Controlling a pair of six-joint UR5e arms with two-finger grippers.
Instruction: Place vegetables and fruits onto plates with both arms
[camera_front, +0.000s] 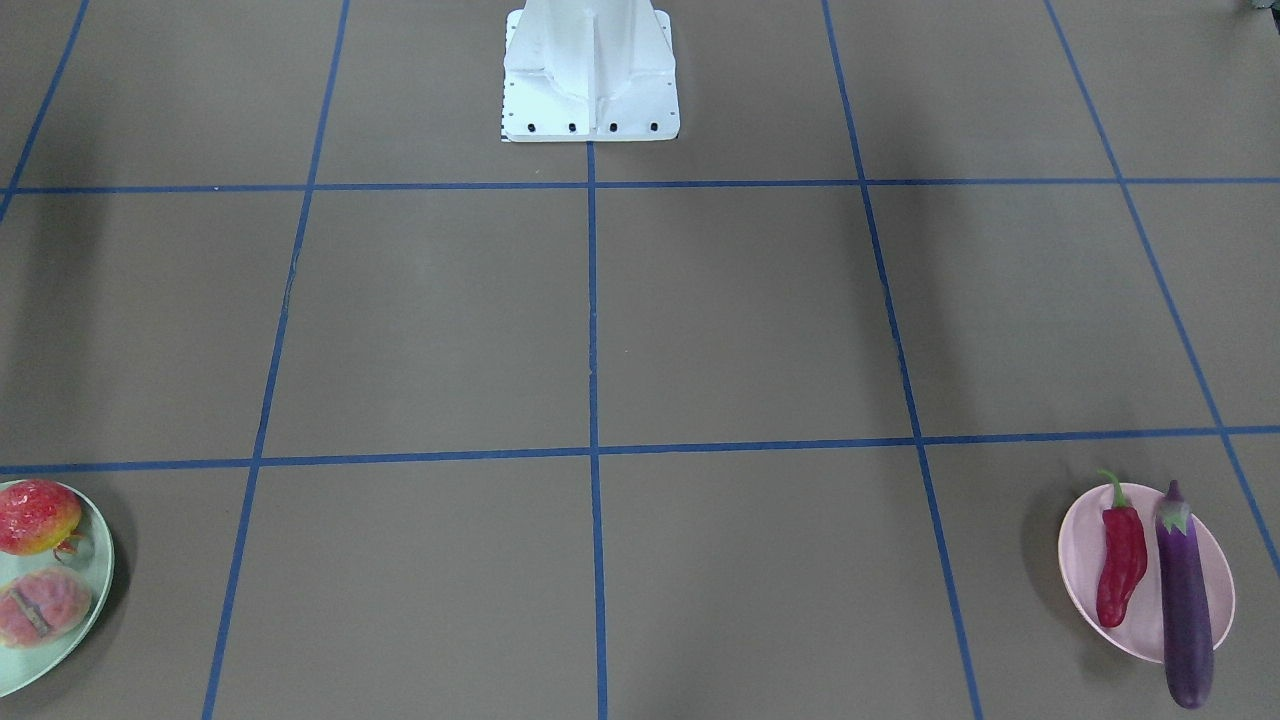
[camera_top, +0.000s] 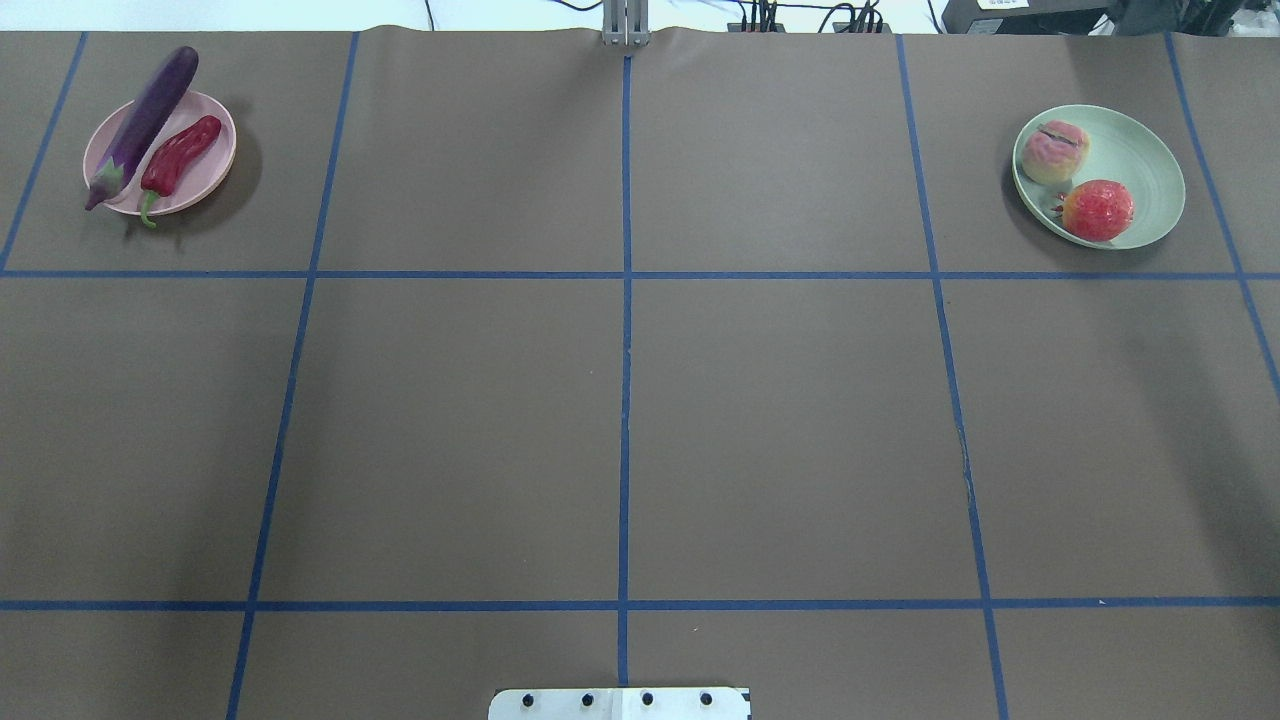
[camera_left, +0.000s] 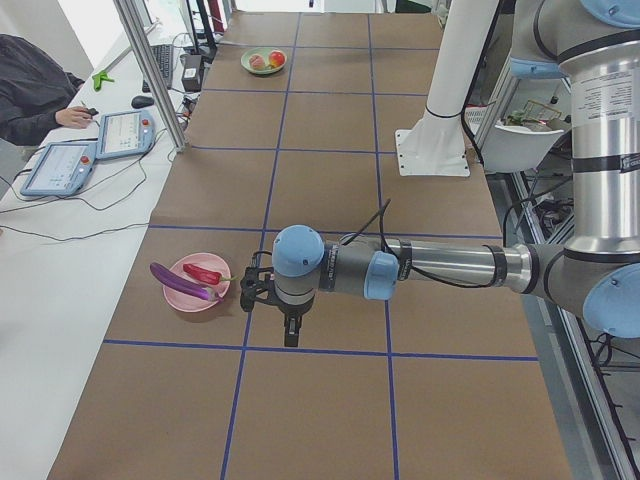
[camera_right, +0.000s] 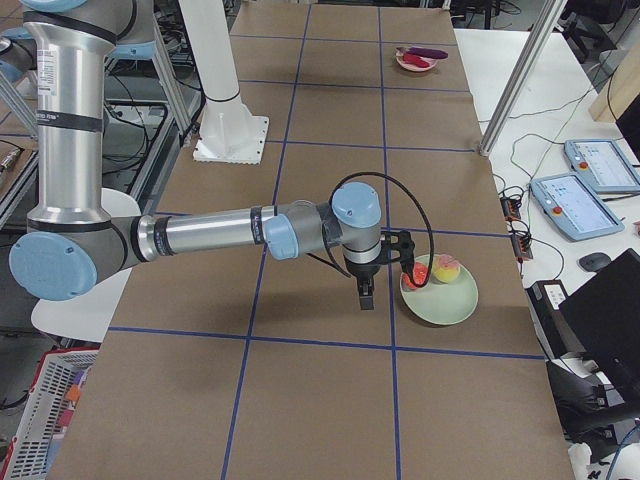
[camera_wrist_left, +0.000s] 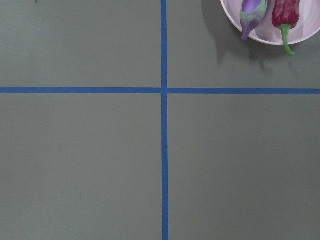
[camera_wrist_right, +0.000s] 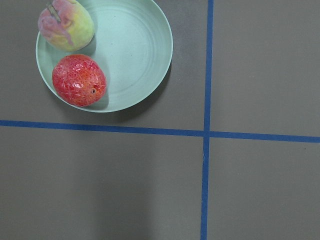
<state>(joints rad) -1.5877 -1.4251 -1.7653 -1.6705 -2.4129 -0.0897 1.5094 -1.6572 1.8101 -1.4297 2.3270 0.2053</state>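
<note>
The purple eggplant (camera_top: 145, 120) and the red chili pepper (camera_top: 180, 155) lie on the pink plate (camera_top: 215, 165) at the far left; the eggplant overhangs its rim. The pomegranate (camera_top: 1097, 210) and the peach (camera_top: 1055, 152) lie on the mint green plate (camera_top: 1140, 150) at the far right. My left gripper (camera_left: 290, 335) hangs above the table beside the pink plate (camera_left: 200, 290). My right gripper (camera_right: 365, 298) hangs beside the mint plate (camera_right: 440, 305). Both show only in the side views, so I cannot tell whether they are open or shut. Nothing hangs from either.
The white base pedestal (camera_front: 590, 70) stands at the robot's edge of the brown table with blue tape lines. An operator (camera_left: 30, 90) and control tablets (camera_left: 120, 135) are on a side bench past the far edge, with metal frame posts (camera_left: 150, 70).
</note>
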